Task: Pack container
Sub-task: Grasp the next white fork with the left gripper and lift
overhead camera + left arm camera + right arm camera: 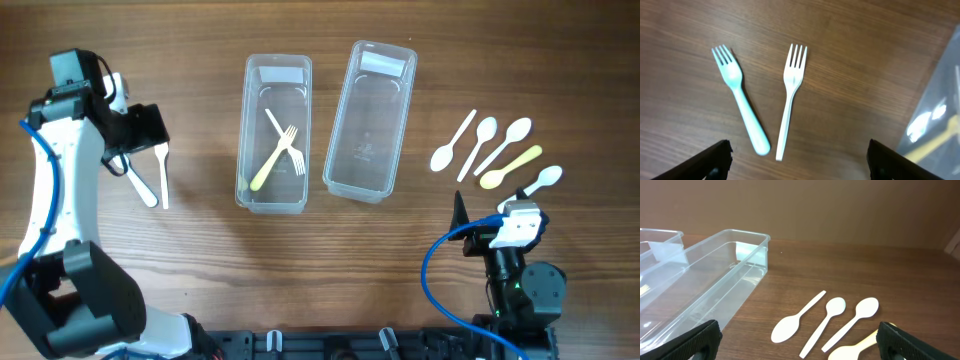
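Mid-table: left tub (275, 203), clear, long, open-topped. Inside left tub: yellow fork (262, 175) and white fork (297, 162), crossed near their middles, lying flat on its floor. Just right of left tub, close but not touching: right tub (365, 130), same clear kind, slightly skewed against left tub's line, empty.

Well left of left tub: left gripper (800, 160), hanging above the wood table (220, 260); fingers (710, 162) spread wide, gripping nothing. Same side of left tub, flat on the wood between those fingers in the wrist view: blue fork (740, 107), thick-handled, and slim fork (790, 100), white; handle ends close together, tines fanned apart, no contact between the two visible; neither touched by the fingers. Blurred corner of left tub at the right edge of the left wrist view.

Far right of left tub, well apart from it: four white spoons (482, 140) and one yellow spoon (510, 167); laid in a loose slanted row, close beside one another, all flat on the wood.

Far right of left tub and nearer the robot's edge: right gripper (800, 342); fingers (695, 342) wide open, empty; looks low across the table toward the spoons and both tubs. Blue cable (435, 265) looped beside the right arm.
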### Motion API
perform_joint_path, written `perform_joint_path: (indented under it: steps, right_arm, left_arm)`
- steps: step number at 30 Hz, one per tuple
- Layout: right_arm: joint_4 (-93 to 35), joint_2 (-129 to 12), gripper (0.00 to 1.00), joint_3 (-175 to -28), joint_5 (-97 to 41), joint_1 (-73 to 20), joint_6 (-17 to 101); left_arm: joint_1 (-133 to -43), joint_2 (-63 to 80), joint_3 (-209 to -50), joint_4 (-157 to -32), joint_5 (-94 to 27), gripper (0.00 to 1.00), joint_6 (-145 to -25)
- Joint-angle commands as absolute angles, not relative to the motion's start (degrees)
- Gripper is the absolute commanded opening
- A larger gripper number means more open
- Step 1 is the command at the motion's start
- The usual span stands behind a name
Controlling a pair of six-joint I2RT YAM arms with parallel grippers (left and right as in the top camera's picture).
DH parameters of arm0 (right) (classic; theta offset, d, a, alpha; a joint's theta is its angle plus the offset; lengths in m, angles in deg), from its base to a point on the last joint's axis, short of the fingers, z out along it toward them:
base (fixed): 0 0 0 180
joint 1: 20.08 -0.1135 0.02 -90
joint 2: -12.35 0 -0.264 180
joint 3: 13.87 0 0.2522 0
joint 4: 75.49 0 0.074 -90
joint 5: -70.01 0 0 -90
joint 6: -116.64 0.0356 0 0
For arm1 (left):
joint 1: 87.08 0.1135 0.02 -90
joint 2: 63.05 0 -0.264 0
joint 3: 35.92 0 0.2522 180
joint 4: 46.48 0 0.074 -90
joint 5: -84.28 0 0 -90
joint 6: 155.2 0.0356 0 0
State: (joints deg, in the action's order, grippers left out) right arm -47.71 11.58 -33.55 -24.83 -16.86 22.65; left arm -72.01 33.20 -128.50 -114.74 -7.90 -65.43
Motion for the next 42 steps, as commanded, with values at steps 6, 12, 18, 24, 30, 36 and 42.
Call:
perform_joint_path:
  steps: [6,12,18,24,30,36,42]
  right_arm:
    - [-48.01,12.08,1.00,-33.18,-24.70,-17.12,22.26]
    - [-48.01,12.08,1.00,-33.18,-24.70,-17.12,22.26]
    - [-48.01,12.08,1.00,-33.18,-24.70,-17.12,22.26]
    - [-48.01,12.08,1.00,-33.18,-24.70,-17.12,22.26]
    - [-48.01,12.08,1.00,-33.18,-24.70,-17.12,22.26]
    - [-47.99,12.08,1.00,-33.18,-24.70,-17.12,22.28]
    - [-47.99,12.08,1.00,-33.18,-24.70,-17.12,22.26]
  left_arm:
    - [-71.84,41.72,-123.00,-110.70,-7.20,0.73,-57.87]
    - [-71.84,47.82,-122.95,-108.95,-7.63,0.75,-57.87]
    - [-71.84,53.81,-122.95,-106.92,-9.75,0.76,-55.07]
    - [-71.84,54.51,-122.95,-107.11,-9.71,0.25,-55.12]
    - [-71.84,54.44,-123.13,-108.91,-9.64,0.04,-55.12]
    - [-71.84,52.23,-127.24,-111.79,-9.64,0.04,-56.19]
    - [-71.86,46.46,-136.74,-115.97,-9.75,0.04,-62.81]
